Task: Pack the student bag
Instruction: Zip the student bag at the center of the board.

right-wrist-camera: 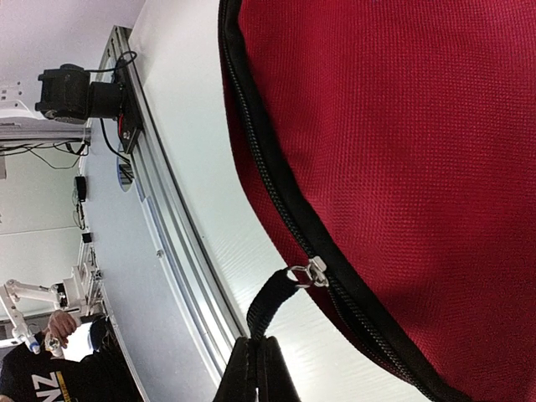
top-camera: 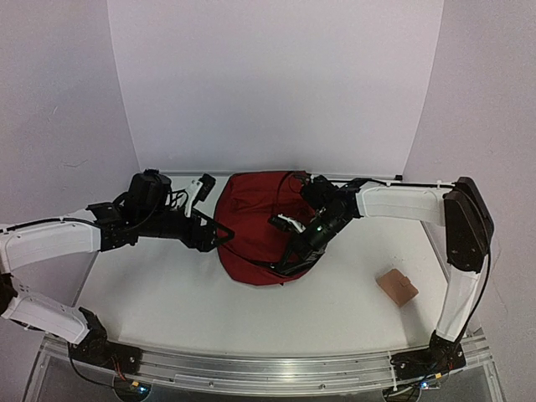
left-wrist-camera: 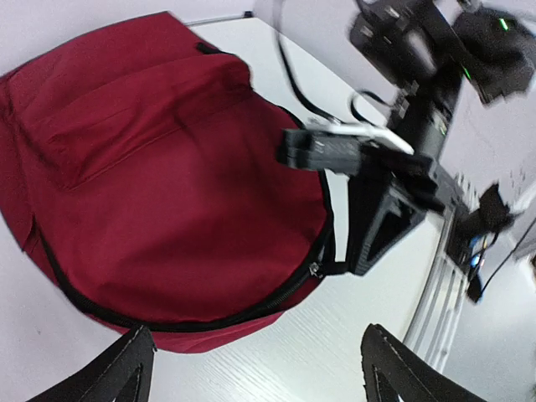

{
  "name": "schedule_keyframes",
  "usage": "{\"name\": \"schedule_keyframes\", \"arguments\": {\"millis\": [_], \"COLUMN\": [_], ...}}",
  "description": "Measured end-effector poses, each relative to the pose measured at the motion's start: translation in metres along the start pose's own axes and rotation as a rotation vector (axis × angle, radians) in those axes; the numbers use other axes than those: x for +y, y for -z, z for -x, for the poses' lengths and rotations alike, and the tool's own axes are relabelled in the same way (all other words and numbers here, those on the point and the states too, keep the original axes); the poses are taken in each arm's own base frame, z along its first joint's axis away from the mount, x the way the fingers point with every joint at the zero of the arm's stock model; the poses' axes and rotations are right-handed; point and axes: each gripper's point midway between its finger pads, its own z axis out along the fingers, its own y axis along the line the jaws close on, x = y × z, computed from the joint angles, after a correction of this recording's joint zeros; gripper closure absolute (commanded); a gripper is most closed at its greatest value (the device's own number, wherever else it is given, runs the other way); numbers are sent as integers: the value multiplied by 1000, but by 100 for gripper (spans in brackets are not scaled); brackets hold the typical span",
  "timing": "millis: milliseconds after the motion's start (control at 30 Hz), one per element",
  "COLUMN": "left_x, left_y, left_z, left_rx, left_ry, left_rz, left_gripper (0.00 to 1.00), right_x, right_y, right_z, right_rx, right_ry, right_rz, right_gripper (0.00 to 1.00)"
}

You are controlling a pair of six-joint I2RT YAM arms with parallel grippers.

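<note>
The dark red student bag [top-camera: 254, 222] lies flat in the middle of the table, its black zip running round the near edge. My right gripper [top-camera: 283, 265] is at the bag's near right edge. In the right wrist view it [right-wrist-camera: 256, 368] is shut on the black zip pull strap [right-wrist-camera: 272, 303], which hangs from the silver slider [right-wrist-camera: 315, 270]. My left gripper [top-camera: 219, 234] is at the bag's left edge, open and empty. In the left wrist view its fingers [left-wrist-camera: 126, 373] stand wide apart just off the bag [left-wrist-camera: 159, 184], above bare table.
A small brown wallet-like item [top-camera: 396, 286] lies on the table at the near right. The metal rail [top-camera: 268, 368] runs along the table's front edge. White walls enclose the back and sides.
</note>
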Motion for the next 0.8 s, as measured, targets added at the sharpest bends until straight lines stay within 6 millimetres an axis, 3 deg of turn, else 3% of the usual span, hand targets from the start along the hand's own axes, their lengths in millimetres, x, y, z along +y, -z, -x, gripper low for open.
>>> {"name": "schedule_keyframes", "arguments": {"millis": [167, 333, 433, 600, 700, 800], "left_x": [-26, -34, -34, -30, -25, -20], "left_y": [-15, -46, -68, -101, -115, -121], "left_z": [-24, -55, -73, -92, -94, -92], "left_rx": [58, 151, 219, 304, 329, 336], "left_ry": [-300, -557, -683, -877, -956, -1001], "left_rz": [-35, -18, 20, 106, 156, 195], "left_gripper": [18, 26, 36, 45, 51, 66], "right_x": [1, 2, 3, 3, 3, 3], "right_y": [0, 0, -1, -1, -1, -1], "right_z": [-1, -1, -1, -2, -2, -2], "right_rx": [3, 5, 7, 9, 9, 9], "right_ry": [-4, -11, -17, -25, -27, -29], "right_rz": [5, 17, 22, 23, 23, 23], "right_gripper": [100, 100, 100, 100, 100, 100]}}
